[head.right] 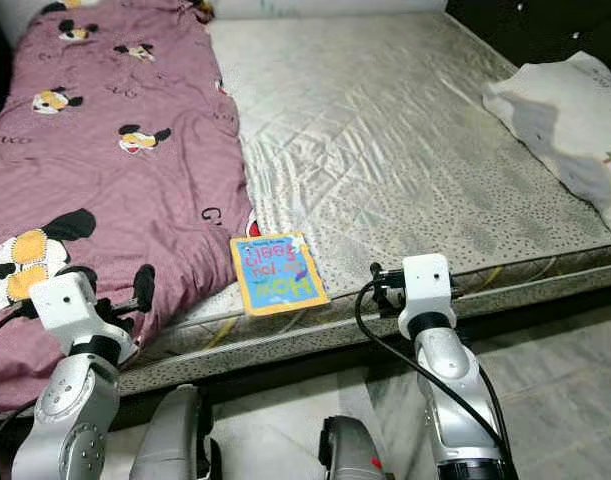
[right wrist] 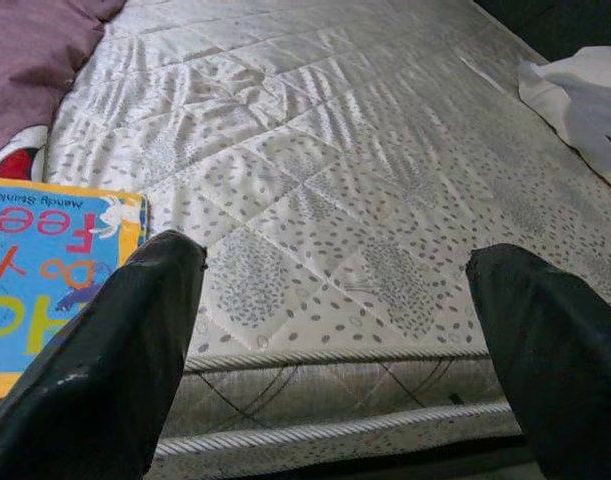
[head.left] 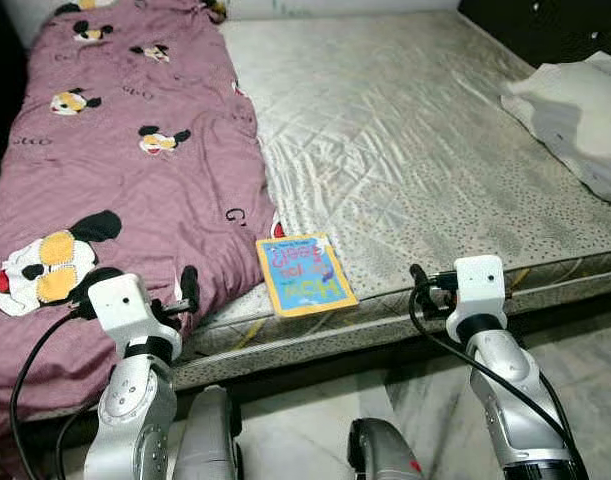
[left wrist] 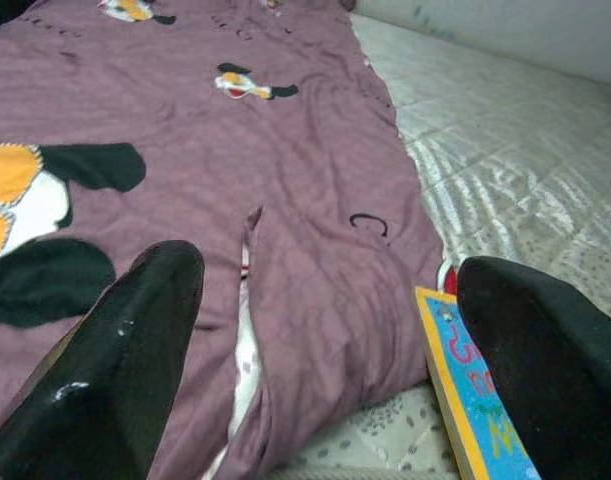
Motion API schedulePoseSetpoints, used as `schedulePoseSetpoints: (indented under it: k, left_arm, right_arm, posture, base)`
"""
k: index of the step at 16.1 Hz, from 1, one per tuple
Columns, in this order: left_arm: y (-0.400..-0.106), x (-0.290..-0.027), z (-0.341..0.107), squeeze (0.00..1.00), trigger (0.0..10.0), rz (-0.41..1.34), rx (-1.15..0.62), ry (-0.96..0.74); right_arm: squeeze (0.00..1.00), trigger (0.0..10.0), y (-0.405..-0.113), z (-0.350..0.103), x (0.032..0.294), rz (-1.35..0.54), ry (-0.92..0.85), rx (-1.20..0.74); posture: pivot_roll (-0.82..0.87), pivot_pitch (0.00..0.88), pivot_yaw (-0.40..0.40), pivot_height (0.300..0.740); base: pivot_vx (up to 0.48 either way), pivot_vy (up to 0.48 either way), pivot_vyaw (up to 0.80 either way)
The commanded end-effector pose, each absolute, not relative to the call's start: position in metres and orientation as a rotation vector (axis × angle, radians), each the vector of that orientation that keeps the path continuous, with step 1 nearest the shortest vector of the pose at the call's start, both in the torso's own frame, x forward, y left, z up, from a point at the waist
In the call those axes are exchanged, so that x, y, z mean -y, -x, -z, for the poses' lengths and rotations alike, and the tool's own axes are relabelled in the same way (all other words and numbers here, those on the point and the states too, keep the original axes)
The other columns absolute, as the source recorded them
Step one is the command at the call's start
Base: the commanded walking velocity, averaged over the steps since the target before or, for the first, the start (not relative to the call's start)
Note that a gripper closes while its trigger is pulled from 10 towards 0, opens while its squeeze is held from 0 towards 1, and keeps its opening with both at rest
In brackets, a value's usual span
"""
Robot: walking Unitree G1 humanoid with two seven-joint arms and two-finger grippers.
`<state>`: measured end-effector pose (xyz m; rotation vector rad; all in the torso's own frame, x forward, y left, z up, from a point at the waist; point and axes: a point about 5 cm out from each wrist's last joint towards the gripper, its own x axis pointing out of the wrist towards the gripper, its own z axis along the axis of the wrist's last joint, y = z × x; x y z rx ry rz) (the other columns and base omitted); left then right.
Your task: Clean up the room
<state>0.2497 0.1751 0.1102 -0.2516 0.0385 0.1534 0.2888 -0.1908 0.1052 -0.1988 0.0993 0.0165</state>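
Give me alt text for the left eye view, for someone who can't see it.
A yellow-bordered picture book lies at the near edge of a bare quilted mattress, beside a purple cartoon-print blanket. A white cloth sits on the far right, and both robot arms are raised before the bed.

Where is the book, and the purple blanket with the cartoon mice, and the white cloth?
book (head.left: 305, 274): left eye view, middle of its blue and yellow cover.
purple blanket (head.left: 145, 190): left eye view, plain purple part between the mice.
white cloth (head.left: 575, 110): left eye view, middle of the crumpled fabric.
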Motion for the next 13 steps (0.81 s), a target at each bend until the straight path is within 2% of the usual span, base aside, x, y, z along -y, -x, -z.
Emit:
schedulePoseSetpoints:
  k: [1,5,13]
  left_arm:
    - [-0.2477,-0.1745,-0.1129,0.0,10.0,-0.139,-0.019,0.242]
    - [-0.249,-0.1727,-0.113,0.0,10.0,-0.131,-0.022,0.25]
    - [-0.2504,-0.1698,-0.1133,0.0,10.0,-0.11,-0.017,0.262]
  right_arm:
    - [0.0,10.0,-0.2885,-0.104,0.1915,-0.022,0.204,-0.102]
    - [0.0,10.0,-0.2884,-0.1034,0.1907,-0.026,0.207,-0.099]
    - [0.0,10.0,-0.2909,-0.1032,0.1893,-0.031,0.212,-0.093]
  posture:
    - [-0.06,0.153,-0.046,0.627]
    - [-0.06,0.15,-0.043,0.627]
    - [-0.06,0.15,-0.045,0.627]
  base:
    - [0.24,0.0,0.0]
    - [0.264,0.0,0.0]
    - [0.363,0.0,0.0]
